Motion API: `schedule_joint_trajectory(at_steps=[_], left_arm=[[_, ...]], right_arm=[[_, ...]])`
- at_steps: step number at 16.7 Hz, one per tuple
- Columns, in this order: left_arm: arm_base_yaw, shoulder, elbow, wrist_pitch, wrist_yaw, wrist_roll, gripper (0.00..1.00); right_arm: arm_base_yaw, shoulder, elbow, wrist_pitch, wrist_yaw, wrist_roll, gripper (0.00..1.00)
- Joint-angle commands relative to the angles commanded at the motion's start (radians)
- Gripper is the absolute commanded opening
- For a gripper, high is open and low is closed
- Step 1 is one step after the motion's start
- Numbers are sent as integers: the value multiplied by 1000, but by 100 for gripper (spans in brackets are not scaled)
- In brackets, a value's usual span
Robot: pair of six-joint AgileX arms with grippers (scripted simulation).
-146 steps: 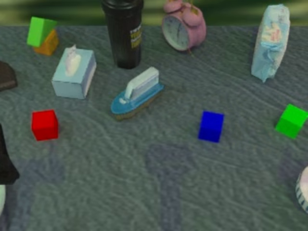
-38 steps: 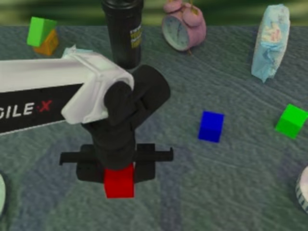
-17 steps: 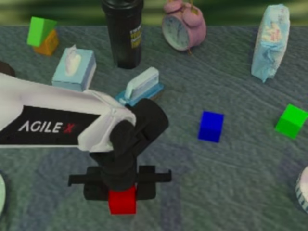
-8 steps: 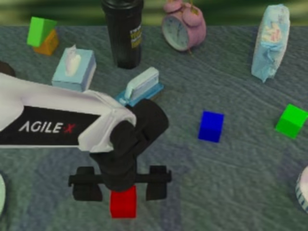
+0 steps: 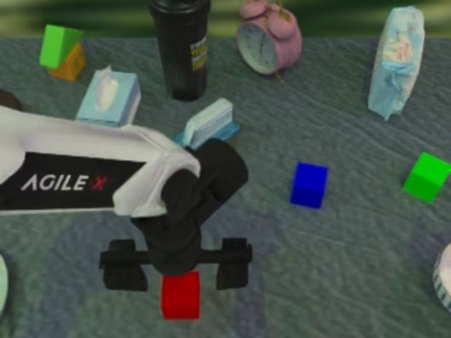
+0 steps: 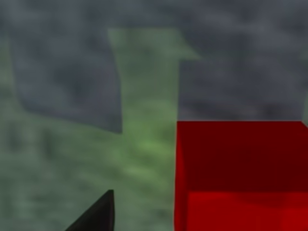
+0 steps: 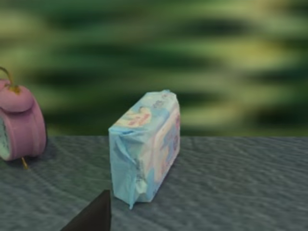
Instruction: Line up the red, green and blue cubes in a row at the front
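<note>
Grey mat table (image 5: 338,267), seen from above: back row is holding a black cup (image 5: 180,49), pink clock (image 5: 269,36), wipes pack (image 5: 396,60), tissue box (image 5: 107,97) and brush (image 5: 208,123). Left gripper (image 5: 176,264) is hanging with fingers spread apart, just behind the red cube (image 5: 180,296), which is sitting at the front. Blue cube (image 5: 309,184) and green cube (image 5: 426,177) are waiting mid-table, right.

Left wrist view: red cube (image 6: 240,175) is lying free beside one dark fingertip (image 6: 98,216).

Right wrist view: wipes pack (image 7: 144,154) and clock (image 7: 19,127) are showing; right gripper's state cannot be told.

Risk: a finger could be clipping the cube when lifting away, knocking it out of line.
</note>
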Motion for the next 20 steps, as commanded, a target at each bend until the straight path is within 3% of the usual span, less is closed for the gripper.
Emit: schedule_joint_trajectory(at_steps=[7, 14, 20], left_arm=[[14, -112, 118, -234, 0, -6, 100], [24, -137, 93, -218, -2, -3, 100], [183, -446, -141, -56, -14, 35, 100]], right_arm=[[0, 0, 0, 0, 0, 0, 100], [3, 30, 30, -20, -2, -16, 100], [18, 377, 343, -218, -3, -175, 100]])
